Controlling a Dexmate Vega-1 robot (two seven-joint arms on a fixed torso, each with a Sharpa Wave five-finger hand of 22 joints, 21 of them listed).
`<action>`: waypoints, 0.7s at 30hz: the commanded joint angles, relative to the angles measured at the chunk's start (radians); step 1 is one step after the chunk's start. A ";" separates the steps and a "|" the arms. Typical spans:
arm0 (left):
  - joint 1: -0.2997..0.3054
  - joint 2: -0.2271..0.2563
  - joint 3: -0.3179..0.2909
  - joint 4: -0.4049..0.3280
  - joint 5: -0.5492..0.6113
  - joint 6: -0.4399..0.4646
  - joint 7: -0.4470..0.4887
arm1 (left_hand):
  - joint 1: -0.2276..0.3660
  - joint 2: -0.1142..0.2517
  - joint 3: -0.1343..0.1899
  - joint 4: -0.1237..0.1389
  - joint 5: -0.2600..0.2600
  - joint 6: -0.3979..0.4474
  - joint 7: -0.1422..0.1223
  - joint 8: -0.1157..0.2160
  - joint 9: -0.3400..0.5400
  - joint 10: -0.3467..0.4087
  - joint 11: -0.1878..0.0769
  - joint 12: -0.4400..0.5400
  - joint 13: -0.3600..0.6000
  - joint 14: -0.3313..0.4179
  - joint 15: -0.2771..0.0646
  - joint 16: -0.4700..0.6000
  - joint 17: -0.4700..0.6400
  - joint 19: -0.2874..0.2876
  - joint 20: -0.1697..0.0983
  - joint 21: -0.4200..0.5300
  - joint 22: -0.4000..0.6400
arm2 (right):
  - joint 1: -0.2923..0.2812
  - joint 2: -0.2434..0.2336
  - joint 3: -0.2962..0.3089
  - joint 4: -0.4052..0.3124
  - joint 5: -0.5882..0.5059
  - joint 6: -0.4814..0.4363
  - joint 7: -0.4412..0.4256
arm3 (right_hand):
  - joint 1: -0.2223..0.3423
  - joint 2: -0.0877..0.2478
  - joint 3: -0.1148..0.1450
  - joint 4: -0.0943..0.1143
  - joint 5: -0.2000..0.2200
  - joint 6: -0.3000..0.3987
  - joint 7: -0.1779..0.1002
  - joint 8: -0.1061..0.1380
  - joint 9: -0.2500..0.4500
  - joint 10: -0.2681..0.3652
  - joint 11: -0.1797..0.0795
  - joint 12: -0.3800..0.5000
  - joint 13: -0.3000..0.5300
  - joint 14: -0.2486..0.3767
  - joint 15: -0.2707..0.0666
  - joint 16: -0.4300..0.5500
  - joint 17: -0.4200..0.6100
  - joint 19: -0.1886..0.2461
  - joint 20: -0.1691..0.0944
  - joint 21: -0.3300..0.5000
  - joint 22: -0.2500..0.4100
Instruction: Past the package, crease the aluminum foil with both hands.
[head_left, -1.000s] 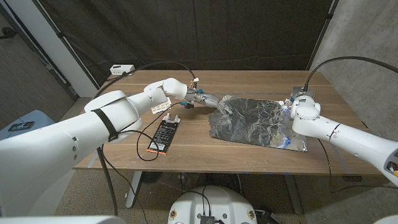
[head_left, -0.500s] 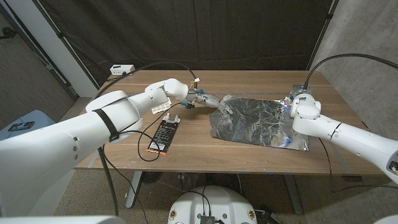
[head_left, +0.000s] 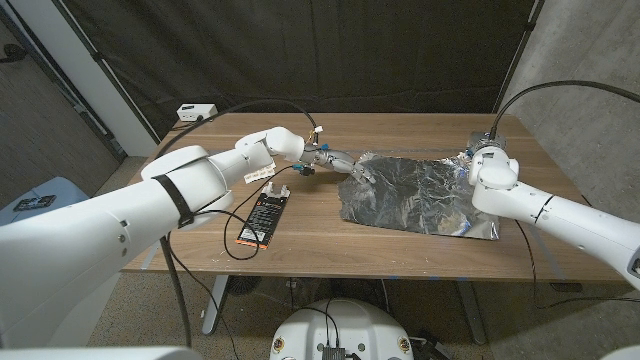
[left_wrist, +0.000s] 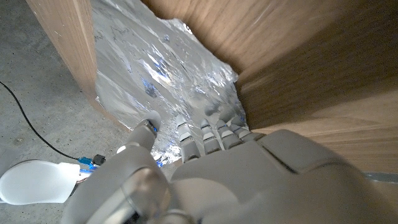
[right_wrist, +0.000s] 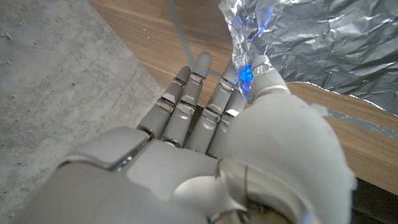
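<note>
The crumpled aluminum foil (head_left: 415, 195) lies on the wooden table (head_left: 300, 240), right of the black and orange package (head_left: 265, 217). My left hand (head_left: 340, 162) reaches past the package and pinches the foil's far left corner; in the left wrist view its fingers (left_wrist: 211, 127) lie on the foil (left_wrist: 155, 68), with the thumb at the edge. My right hand (head_left: 470, 165) holds the far right corner. In the right wrist view that raised corner of foil (right_wrist: 323, 43) sits between the thumb and the straight fingers (right_wrist: 193, 93).
A white box (head_left: 196, 112) sits at the table's far left corner. A black cable (head_left: 225, 235) loops over the table beside the package. Bare wood lies in front of the foil and at the near left.
My right hand has risen slightly with its corner, and the foil's right side has shifted a little with it. The left hand has barely moved.
</note>
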 joint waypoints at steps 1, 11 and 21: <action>-0.001 -0.008 0.009 0.011 -0.009 0.021 0.010 | 0.015 0.000 0.001 -0.005 -0.003 0.006 0.000 0.001 0.003 0.009 -0.001 0.002 0.002 0.009 -0.001 0.003 0.003 0.014 0.017 0.007 0.006 | 0.045 -0.010 -0.022 -0.028 -0.021 -0.017 0.116 | 0.009 0.000 -0.005 0.001 -0.001 -0.003 0.006 -0.002 0.004 -0.001 0.008 -0.001 0.000 0.011 -0.124 -0.004 -0.002 0.005 -0.051 -0.003 0.001; -0.001 -0.015 0.018 0.015 -0.014 0.040 0.026 | 0.020 0.001 0.002 -0.006 -0.003 0.007 0.000 0.000 0.003 0.012 0.002 0.003 0.002 0.010 -0.001 0.002 0.003 0.014 0.017 0.006 0.006 | 0.099 -0.018 -0.057 -0.045 -0.062 -0.008 0.220 | 0.018 0.005 -0.007 0.001 -0.003 -0.001 0.009 -0.002 0.004 -0.001 0.010 -0.005 -0.003 0.017 -0.127 -0.004 -0.002 0.001 -0.050 -0.006 0.001; 0.001 -0.016 0.022 0.017 -0.020 0.047 0.032 | 0.026 0.002 0.004 -0.007 -0.003 0.008 -0.001 0.000 0.003 0.013 0.000 0.002 0.002 0.012 -0.002 0.002 0.003 0.015 0.016 0.006 0.005 | 0.135 -0.017 -0.074 -0.061 -0.103 -0.014 0.314 | 0.021 0.009 -0.012 0.004 -0.006 -0.011 0.013 -0.008 0.004 -0.011 0.014 -0.011 -0.004 0.016 -0.125 -0.007 -0.003 -0.006 -0.048 -0.010 0.001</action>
